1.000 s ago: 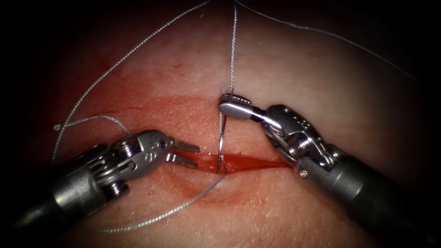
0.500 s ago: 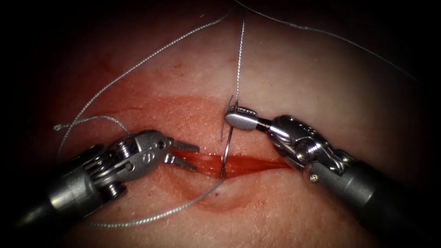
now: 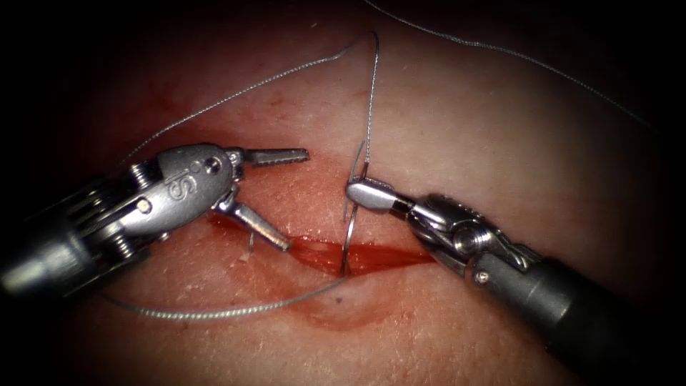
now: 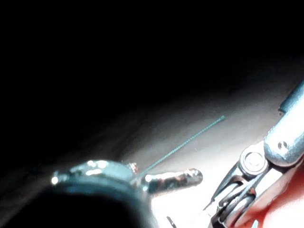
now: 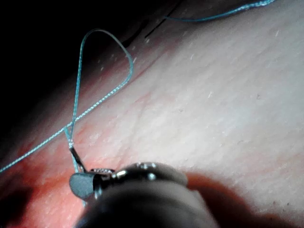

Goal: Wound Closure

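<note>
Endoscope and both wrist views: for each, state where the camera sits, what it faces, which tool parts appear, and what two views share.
Endoscope: above and in front, facing the cut; open left tool, right tool gripping the needle near its tail.
Left wrist: along its shaft; own jaw tip, right tool's wrist.
Right wrist: along its shaft, facing tissue.
Shared: endoscope and right wrist show the thread loop.

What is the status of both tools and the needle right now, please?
Left tool open, holding nothing, left of the needle. Right tool shut on the needle near its thread end. Needle tip down in the cut. Thread trails across the tissue.
</note>
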You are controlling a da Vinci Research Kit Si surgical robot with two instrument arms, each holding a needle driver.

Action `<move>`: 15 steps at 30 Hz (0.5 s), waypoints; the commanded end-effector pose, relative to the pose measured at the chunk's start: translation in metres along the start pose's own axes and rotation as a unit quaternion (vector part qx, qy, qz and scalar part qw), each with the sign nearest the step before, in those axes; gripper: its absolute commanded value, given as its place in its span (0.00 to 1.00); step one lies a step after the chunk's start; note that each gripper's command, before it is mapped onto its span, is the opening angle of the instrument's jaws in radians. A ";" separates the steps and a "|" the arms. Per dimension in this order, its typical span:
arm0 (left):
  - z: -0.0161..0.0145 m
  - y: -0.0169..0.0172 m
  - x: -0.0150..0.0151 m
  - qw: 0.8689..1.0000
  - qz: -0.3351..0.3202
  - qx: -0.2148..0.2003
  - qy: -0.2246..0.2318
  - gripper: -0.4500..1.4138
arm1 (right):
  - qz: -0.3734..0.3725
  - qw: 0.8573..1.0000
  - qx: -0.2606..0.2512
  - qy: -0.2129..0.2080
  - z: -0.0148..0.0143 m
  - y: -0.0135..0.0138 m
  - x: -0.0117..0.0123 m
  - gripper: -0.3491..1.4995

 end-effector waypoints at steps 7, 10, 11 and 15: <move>-0.0001 -0.0038 -0.0092 0.992 0.000 0.064 -0.111 0.64 | 0.056 0.998 -0.011 0.001 0.0002 -0.0014 -0.0005 0.00; 0.0000 -0.0071 -0.0094 0.986 -0.036 0.115 -0.115 0.59 | 0.070 0.997 -0.014 0.006 0.0002 -0.0015 -0.0007 0.00; -0.0001 -0.0083 -0.0094 0.983 -0.058 0.135 -0.112 0.57 | 0.082 0.997 -0.015 0.010 0.0003 -0.0015 -0.0007 0.00; 0.0005 -0.0103 -0.0092 0.972 -0.101 0.184 -0.106 0.50 | 0.105 0.994 -0.018 0.016 0.0005 -0.0017 -0.0010 0.00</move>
